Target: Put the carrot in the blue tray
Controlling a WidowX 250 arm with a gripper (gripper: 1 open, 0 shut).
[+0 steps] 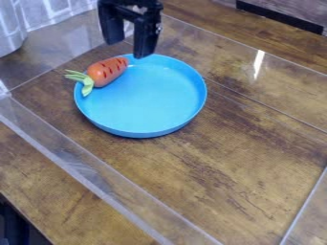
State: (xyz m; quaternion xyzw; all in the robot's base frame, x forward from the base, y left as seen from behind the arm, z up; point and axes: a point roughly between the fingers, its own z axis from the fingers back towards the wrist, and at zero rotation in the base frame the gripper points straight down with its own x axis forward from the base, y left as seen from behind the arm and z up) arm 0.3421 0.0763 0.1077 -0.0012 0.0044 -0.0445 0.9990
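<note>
The carrot [105, 71] is a small orange toy with dark ridges and a green top. It lies on the left rim of the blue tray [153, 105], its green leaves hanging over the outer edge and its orange tip pointing into the dish. My gripper [132, 36] hangs above and behind the tray's far edge, up and to the right of the carrot, apart from it. Its dark fingers [145, 38] stand open and hold nothing.
The tray sits on a dark wood-grain table [217, 182] inside low clear walls, the far one catching a bright glare [257, 69]. A pale object [10, 29] stands at the far left corner.
</note>
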